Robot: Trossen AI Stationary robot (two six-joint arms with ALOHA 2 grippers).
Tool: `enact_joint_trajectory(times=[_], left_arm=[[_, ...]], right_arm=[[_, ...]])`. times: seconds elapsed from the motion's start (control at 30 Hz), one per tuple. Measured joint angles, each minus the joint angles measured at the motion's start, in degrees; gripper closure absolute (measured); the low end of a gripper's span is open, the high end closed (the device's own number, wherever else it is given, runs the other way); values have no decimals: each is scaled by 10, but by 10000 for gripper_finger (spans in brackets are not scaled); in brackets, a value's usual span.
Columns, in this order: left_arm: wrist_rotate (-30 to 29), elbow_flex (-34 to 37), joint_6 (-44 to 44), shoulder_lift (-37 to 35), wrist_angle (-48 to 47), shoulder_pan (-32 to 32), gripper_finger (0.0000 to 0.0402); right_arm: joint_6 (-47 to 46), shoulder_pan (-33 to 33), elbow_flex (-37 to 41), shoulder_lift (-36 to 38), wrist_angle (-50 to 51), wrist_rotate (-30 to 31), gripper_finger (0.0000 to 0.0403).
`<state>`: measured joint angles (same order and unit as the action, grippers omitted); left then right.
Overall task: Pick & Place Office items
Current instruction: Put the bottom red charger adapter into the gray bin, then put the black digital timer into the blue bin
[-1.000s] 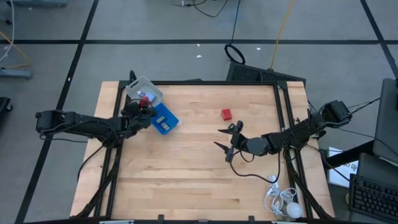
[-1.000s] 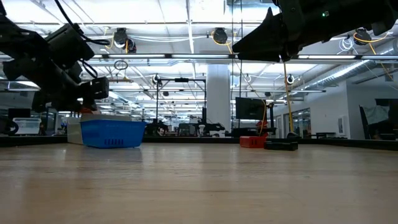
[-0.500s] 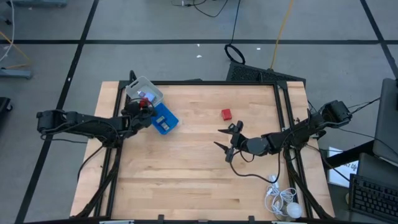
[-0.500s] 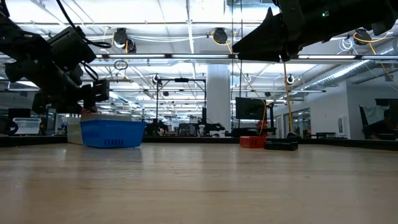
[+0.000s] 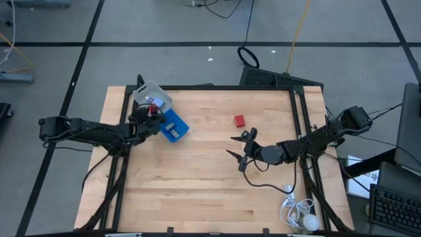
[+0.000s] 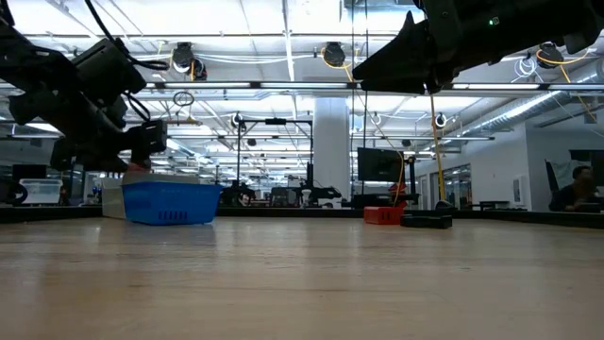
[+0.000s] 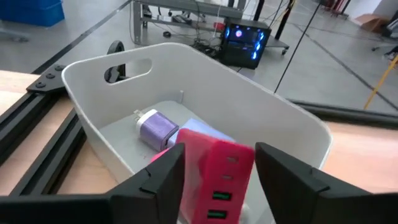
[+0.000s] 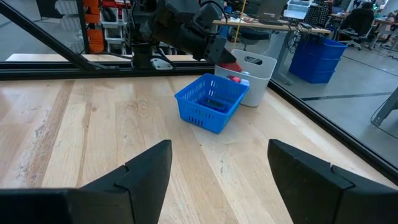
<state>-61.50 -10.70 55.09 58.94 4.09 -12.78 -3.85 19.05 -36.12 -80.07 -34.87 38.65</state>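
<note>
Red rectangular block (image 7: 214, 175) is being released by the left gripper (image 7: 214, 177) above the white plastic bin (image 7: 273, 118). Right gripper (image 5: 238, 147) hovers mid-tabletop, jaws spread, near a second red block (image 5: 239, 120).

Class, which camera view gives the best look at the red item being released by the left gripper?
The left wrist view: the red item fills the space between the left gripper fingers, over the white bin. The high view shows a red speck; the right wrist view a distant glimpse; the low view barely any.
</note>
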Motion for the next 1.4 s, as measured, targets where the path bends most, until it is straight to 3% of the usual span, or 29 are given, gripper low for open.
enact_joint_trajectory(times=[0.2,0.6,0.87,1.23,1.4], left_arm=[[6,0,-64,0,61,0,184],[144,0,-226,0,223,0,179],[204,0,-263,0,250,0,178],[403,0,-314,0,349,0,178],[461,0,-314,0,381,0,178]], right_arm=[[0,0,0,0,0,0,147],[0,0,0,0,7,0,147],[0,0,0,0,13,0,147],[-67,-31,0,0,138,0,147],[-114,-57,0,0,220,0,147]])
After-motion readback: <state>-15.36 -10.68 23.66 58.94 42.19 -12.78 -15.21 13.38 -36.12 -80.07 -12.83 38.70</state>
